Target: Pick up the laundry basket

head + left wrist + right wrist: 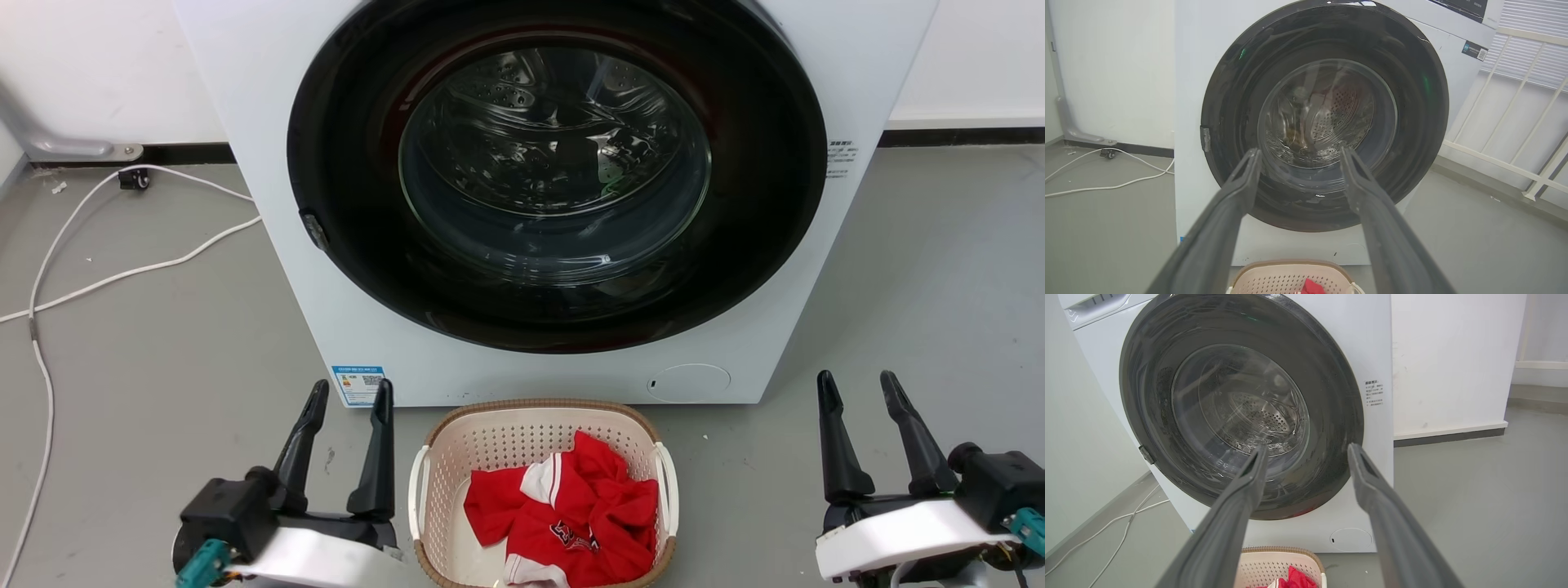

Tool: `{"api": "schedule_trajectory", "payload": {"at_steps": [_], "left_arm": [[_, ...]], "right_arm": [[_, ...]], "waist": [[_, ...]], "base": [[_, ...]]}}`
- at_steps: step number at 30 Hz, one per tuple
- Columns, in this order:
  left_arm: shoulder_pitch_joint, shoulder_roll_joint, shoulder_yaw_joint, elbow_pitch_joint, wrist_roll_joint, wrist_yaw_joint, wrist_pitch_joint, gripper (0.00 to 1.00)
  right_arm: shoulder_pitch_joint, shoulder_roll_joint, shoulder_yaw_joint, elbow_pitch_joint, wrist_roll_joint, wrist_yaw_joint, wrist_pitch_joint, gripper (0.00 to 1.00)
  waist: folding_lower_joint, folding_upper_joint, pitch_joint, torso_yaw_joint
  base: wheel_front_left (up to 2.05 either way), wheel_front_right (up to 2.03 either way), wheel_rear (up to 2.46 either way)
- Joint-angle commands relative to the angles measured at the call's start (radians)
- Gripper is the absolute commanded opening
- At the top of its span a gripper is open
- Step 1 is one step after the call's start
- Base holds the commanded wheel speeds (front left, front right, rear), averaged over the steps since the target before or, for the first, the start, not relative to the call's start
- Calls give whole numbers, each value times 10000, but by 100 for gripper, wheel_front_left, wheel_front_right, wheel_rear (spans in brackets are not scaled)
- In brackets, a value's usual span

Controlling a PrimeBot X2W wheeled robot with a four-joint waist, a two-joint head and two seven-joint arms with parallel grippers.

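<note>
Basket: laundry basket (506, 441) on the floor (163, 343), near side of the washing machine (269, 245).
Left gripper (351, 390): fingers spread, just left of it.
Right gripper (857, 382): fingers spread, well right.
Progress: nothing grasped; lift ahead.

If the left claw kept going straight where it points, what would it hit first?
Most likely the washing machine's round glass door; the left claw aims at it, passing above the laundry basket.

Before me a white washing machine (269, 122) stands on the grey floor (163, 367), its round dark glass door (555, 175) shut. A blue label (359, 384) sits at its lower left corner. To my left a white cable (122, 273) trails across the floor. A crumpled red garment (588, 514) lies near the machine's foot.
</note>
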Motion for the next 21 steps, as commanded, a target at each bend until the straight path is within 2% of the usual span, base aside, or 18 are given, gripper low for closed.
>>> {"api": "schedule_trajectory", "payload": {"at_steps": [1, 10, 21], "left_arm": [[40, 121, -165, -74, 376, 114, -107, 100], [102, 317, -652, -153, 1103, 448, -301, 100], [221, 479, -1027, 103, 1867, 601, -527, 100]], "right_arm": [[16, -9, -2, -30, -369, 21, -108, 100], [97, -6, -7, -41, -1246, 20, -305, 100], [140, -2, 55, -33, -2283, 12, -524, 100]], "waist": [[0, 0, 2, -10], [0, 0, -19, -32], [0, 0, -63, -43]], "base": [[0, 0, 0], [0, 0, 0], [0, 0, 0]]}}
